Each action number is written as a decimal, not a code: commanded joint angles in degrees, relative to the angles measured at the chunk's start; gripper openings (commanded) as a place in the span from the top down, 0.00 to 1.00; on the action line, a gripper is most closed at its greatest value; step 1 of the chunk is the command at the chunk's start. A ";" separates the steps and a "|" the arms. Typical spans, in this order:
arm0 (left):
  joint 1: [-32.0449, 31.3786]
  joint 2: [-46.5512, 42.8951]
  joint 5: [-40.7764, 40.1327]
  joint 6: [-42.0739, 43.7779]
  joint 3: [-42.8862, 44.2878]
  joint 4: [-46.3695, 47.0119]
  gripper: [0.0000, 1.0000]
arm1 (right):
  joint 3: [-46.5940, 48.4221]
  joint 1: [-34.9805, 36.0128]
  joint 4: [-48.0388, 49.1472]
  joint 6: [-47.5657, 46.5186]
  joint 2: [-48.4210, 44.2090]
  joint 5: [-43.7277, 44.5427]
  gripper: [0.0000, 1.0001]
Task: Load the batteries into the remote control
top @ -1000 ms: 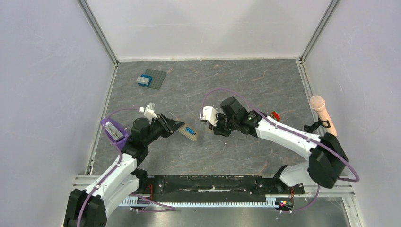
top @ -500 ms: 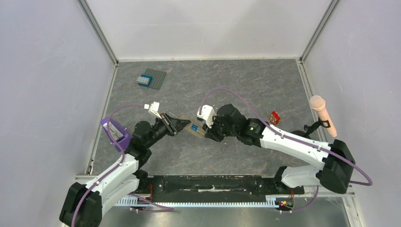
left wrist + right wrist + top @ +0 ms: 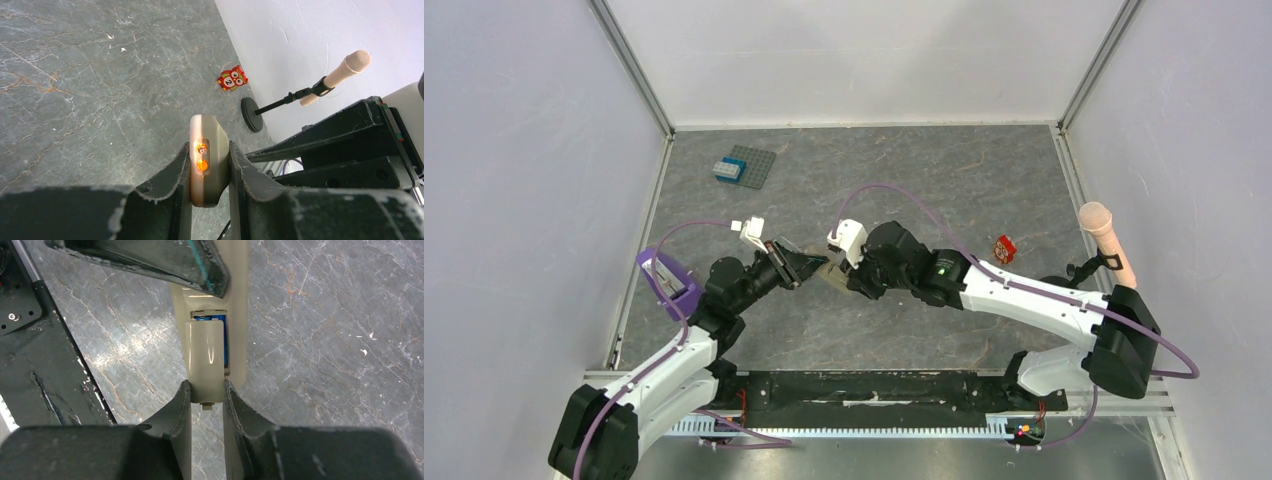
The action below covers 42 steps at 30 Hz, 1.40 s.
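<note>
Cream slim plastic remote control (image 3: 212,150) seems light and slippery; my left jaws clamp its sides, my right jaws its small cream lid (image 3: 205,355).

In the top view's centre, the remote control (image 3: 831,274) is almost wholly covered by the left hand (image 3: 804,266) and right hand (image 3: 852,278). In the right wrist view its far end runs off the top edge. A cream cover (image 3: 205,357) hides the batteries (image 3: 225,340) except a blue sliver, so their number cannot be told.
</note>
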 commanded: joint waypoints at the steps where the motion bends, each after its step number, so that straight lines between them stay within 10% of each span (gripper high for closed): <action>1: -0.27 -0.32 0.11 2.47 0.52 3.57 0.98 | 3.39 1.61 0.83 0.15 0.86 1.96 0.99; 42: -0.27 -2.47 3.44 3.72 0.34 0.12 0.98 | 5.98 2.33 -0.34 -0.12 5.54 2.53 1.00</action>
